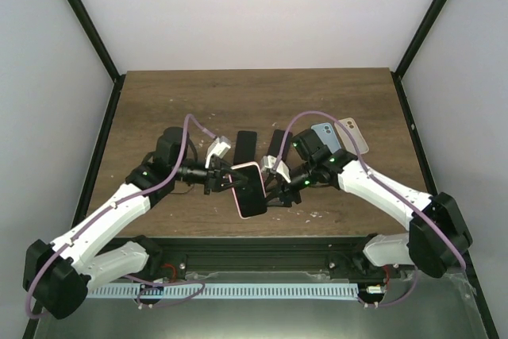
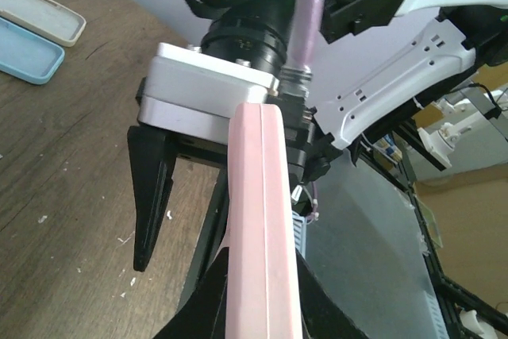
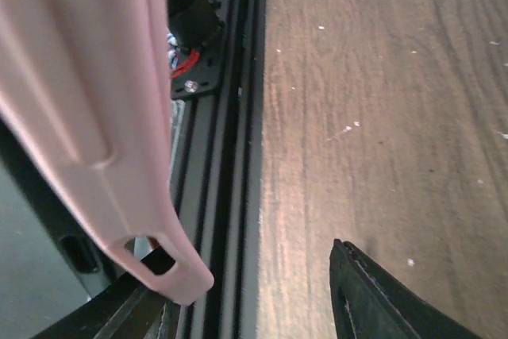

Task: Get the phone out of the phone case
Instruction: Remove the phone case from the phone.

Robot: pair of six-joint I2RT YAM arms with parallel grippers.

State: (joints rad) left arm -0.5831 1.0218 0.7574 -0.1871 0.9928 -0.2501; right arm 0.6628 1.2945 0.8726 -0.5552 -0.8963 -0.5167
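Nothing can be read in any of the three views: no lettering, brand mark, number or sign. The pink phone case (image 2: 262, 220) shows only a plain, unmarked side. The blue case (image 1: 324, 134) and the beige case (image 1: 353, 134) near the far right corner of the counter (image 1: 198, 101) carry no legible print either, and the small light specks on the wood are not characters.

Phone case (image 1: 251, 190) left of right gripper (image 1: 275, 184)
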